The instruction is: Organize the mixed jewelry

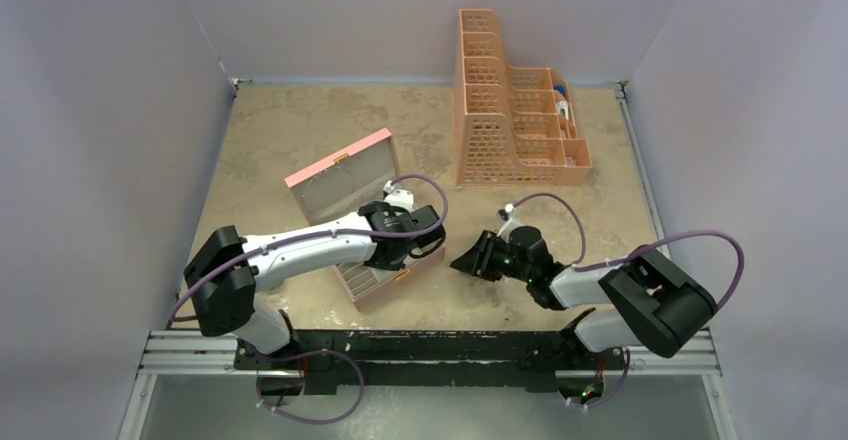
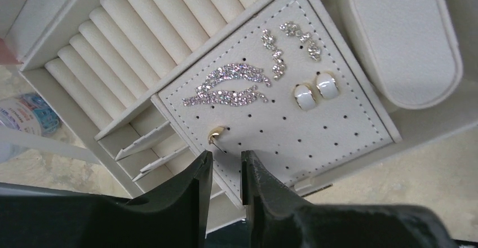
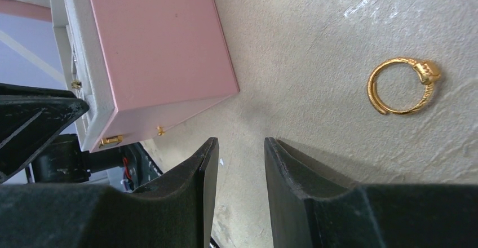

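**Left gripper over the earring panel; one gold ring outside the box**

You see the pink box (image 1: pixel 340 172) standing open on the surface (image 1: pixel 300 125), left of centre, with its lid raised on the far side. Your left gripper (image 2: pixel 226 160) hangs over the box's white perforated panel (image 2: pixel 338 129). Its jaws are a narrow slit apart with nothing clamped between them. A small gold earring (image 2: pixel 217 133) sits in the panel just beyond the fingertips. The same panel carries two long crystal sprays (image 2: pixel 231 84), two short crystal drops (image 2: pixel 290 45) and a pair of white hoops (image 2: pixel 315 90). The neighbouring compartment holds ring rolls (image 2: pixel 141 34). Your right gripper (image 3: pixel 237 146) is low over bare surface just right of the box, jaws apart and empty. A gold ring (image 3: pixel 401 85) lies flat on the surface, apart from the box and from that gripper. A peach mesh organiser (image 1: pixel 510 120) stands at the far side, right of centre.
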You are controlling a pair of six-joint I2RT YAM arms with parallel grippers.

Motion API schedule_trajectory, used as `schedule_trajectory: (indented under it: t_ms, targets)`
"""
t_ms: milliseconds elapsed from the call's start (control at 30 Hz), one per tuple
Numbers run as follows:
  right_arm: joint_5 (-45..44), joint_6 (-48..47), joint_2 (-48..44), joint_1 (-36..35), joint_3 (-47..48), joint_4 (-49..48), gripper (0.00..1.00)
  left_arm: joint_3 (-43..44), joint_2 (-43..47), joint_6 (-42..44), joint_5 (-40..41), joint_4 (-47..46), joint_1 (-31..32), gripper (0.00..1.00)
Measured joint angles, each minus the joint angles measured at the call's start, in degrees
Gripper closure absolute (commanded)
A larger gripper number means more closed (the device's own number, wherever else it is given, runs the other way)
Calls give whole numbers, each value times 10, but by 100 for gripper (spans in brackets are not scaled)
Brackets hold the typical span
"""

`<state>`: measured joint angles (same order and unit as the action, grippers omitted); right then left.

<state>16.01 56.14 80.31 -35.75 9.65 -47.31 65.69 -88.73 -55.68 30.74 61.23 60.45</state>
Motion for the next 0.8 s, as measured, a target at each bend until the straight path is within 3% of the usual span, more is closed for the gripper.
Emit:
schedule_trajectory:
  t_ms: [200, 467, 633, 800]
  targets:
    - [-48, -38, -83, 0, 33, 110, 57, 0, 33, -7, -19, -8, 0, 66]
    - [-121, -92, -188, -1, 137, 244, 56, -18, 143, -27, -22, -32, -9, 61]
    - [-146, -100, -176, -20, 222, 313, 56, -65, 252, -75, 7, -34, -24, 58]
    - [-172, -101, -101, -103, 329, 355, 54, -99, 363, -114, 38, -34, -26, 51]
